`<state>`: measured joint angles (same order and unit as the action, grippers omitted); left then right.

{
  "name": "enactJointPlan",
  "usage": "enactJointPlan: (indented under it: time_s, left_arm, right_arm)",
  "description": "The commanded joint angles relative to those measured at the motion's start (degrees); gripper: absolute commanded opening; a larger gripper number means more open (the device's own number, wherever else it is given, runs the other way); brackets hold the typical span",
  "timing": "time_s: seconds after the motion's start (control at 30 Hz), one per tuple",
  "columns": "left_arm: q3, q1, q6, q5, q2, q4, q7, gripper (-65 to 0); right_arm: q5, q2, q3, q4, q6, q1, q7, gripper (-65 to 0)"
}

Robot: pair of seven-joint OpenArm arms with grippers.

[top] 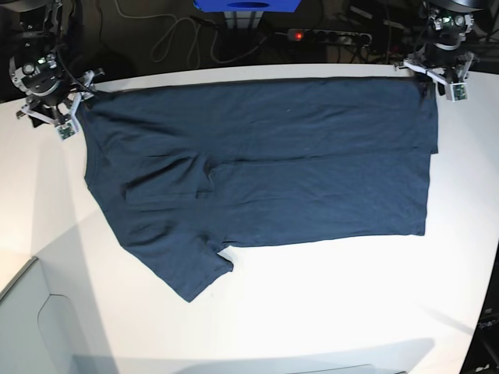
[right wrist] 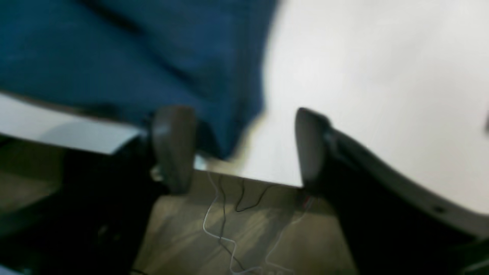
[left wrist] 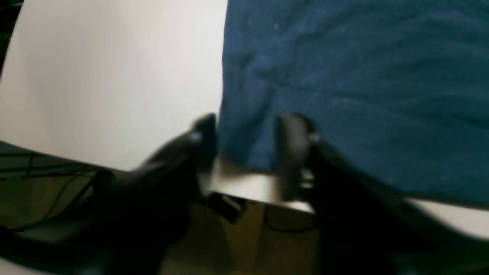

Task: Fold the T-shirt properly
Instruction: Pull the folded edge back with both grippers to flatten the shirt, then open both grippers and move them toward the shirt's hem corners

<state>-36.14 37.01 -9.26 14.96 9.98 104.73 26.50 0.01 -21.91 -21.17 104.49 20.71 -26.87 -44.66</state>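
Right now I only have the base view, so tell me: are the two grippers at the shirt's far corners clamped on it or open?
Observer: The left wrist view shows the left gripper open, with a corner of the T-shirt lying between its fingers.
Operator: And the right one?
Observer: The right gripper is open too, jaws wide apart. The shirt corner sits beside one finger, and the other is over bare table.
Operator: Does any fabric hang over the table edge?
Observer: Both wrist views are blurred, but a strip of white table shows past each corner.
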Motion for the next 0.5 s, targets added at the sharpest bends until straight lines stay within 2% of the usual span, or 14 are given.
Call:
enactJointPlan:
  time_s: [0.0, 0.17, 0.3, 0.47]
  left_arm:
    - [-1.7, 0.9, 0.3, 0.1, 0.6, 2.0, -1.2, -35.2]
    - [-6.1, -0.7, 0.3, 0.5, 0.3, 5.4, -1.3, -33.3]
    - [-8.5, -7.6, 0.3, 0.0, 0.4, 5.1, -1.2, -32.9]
    - [-8.1, -16.8, 0.3, 0.0, 1.4, 1.7, -1.1, -32.7]
  right_arm:
    - [0.1, -0.7, -1.1, 1.1, 0.0, 0.3, 0.7, -23.3]
    - [0.1, -0.7, -4.4, 1.1, 0.0, 1.2, 1.1, -23.4]
    - [0.1, 0.7, -5.6, 1.1, 0.0, 4.6, 0.8, -23.4]
    - [0.1, 1.7, -4.6, 1.1, 0.0, 10.0, 0.8, -23.2]
